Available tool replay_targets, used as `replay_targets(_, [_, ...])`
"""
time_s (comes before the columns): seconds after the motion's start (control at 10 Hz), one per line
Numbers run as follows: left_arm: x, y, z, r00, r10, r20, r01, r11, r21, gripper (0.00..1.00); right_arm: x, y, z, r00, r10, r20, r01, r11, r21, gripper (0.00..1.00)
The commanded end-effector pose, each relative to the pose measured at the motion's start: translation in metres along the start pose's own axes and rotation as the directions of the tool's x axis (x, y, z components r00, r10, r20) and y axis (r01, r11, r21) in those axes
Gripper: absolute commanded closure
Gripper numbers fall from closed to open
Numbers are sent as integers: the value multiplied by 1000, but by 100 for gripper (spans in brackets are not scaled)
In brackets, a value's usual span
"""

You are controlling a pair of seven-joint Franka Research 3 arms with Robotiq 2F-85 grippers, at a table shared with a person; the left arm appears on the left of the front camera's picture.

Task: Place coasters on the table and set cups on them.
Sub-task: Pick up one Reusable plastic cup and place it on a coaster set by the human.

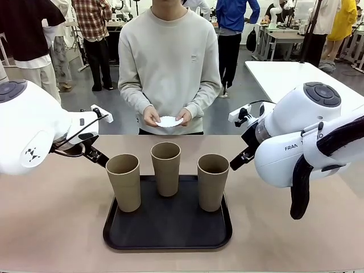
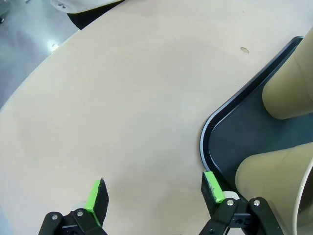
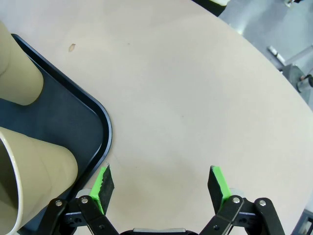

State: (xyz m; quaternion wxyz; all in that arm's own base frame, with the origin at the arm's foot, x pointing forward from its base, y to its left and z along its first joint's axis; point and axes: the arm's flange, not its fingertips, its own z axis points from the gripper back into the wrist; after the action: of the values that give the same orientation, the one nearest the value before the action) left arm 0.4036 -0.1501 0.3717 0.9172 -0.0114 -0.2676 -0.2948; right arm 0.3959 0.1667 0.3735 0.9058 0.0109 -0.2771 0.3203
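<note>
Three cups (image 1: 166, 168) on black tray (image 1: 168, 242). Left gripper (image 2: 153, 185), right gripper (image 3: 159, 172) flank it, spread wide, empty. Person's hands (image 1: 151, 116) hold coasters (image 1: 169, 121).

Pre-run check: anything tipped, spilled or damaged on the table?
Nothing serious. The three cups stand upright on the tray, the coasters are in the person's hands, both jaws open. Only a small speck marks the table.
</note>
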Motion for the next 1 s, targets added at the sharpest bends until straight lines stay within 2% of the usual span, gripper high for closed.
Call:
replay_targets(0.0, [-3,13,26,1000,5,6,-5,999,37,0,-2,-11,21,999,-40,2,40,999,-6,0])
replay_targets(0.1, [-14,18,57,1000,-14,-7,15,990,140,0,-14,-14,47,998,-56,4,56,998,-34,0])
replay_targets(0.2, [-21,19,88,999,-31,-18,33,984,177,0,-27,-11,70,998,-57,-33,54,995,-83,0])
replay_targets(0.3, [-33,15,119,998,-45,-34,50,985,164,0,-40,-3,98,996,-64,-67,57,994,-97,0])
replay_targets(0.4, [-50,3,143,997,-39,-71,42,998,41,0,-60,11,126,989,-77,-129,65,993,-94,0])
replay_targets(0.5, [-64,-10,159,993,-34,-115,26,997,-76,0,-81,26,145,982,-60,-181,53,998,-44,0])
replay_targets(0.6, [-74,-18,172,990,-24,-136,3,989,-149,0,-102,40,153,971,-68,-229,68,998,-7,0])
replay_targets(0.7, [-83,-24,183,989,-4,-147,-24,981,-193,0,-120,50,156,960,-83,-267,88,996,8,0])
replay_targets(0.8, [-95,-35,184,979,91,-181,-127,971,-201,0,-142,56,150,948,-111,-300,125,992,29,0])
replay_targets(0.9, [-95,-35,176,970,162,-180,-194,965,-175,0,-142,53,142,952,-111,-285,104,994,-38,0])
